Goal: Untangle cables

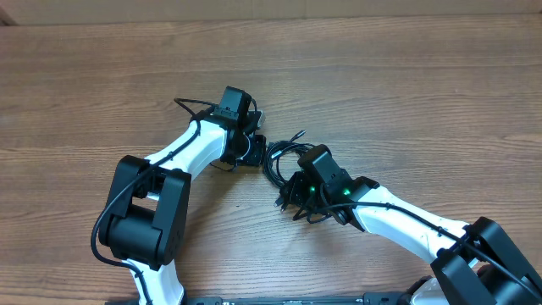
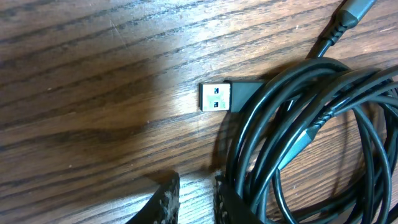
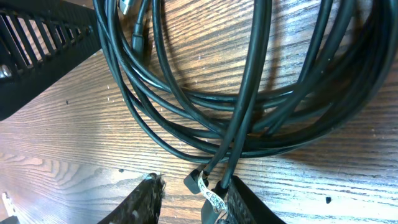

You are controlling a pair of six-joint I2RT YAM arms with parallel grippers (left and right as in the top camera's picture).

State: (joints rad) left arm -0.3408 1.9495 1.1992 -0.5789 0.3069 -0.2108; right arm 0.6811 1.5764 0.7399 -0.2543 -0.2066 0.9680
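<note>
My right pincer (image 3: pixel 194 186) is nearest the right wrist camera. It stands apart, with both fingers (image 3: pixel 146 200) low over the wooden surface (image 3: pixel 74 143). Between them lies a bent cable end (image 3: pixel 198 182) with a pale wrap (image 3: pixel 214 200) just below it, close against one finger. I cannot tell whether that finger touches it. Two strands run up from there into the cables (image 3: pixel 249 106), a bundle of thin black loops that lie flat on the wood and cross one another. Past the bundle, a black slatted part (image 3: pixel 37 50) slants across the upper corner.

At my left wrist, my left pincer (image 2: pixel 194 196) is only narrowly apart, with bare wood showing in the gap and nothing held. One of its fingers sits just beside the outermost loop of the coil. Farther out, a silver USB-A plug (image 2: pixel 214 98) lies flat on the surface. Its black body is tucked against the coil and its open end points away from it. At the far corner, a grey plug at a cable's end reaches off the edge.

From overhead, the tangle sits between my two pincers, near the middle of the surface. My left arm (image 1: pixel 182 152) and right arm (image 1: pixel 406 220) reach in from opposite sides.
</note>
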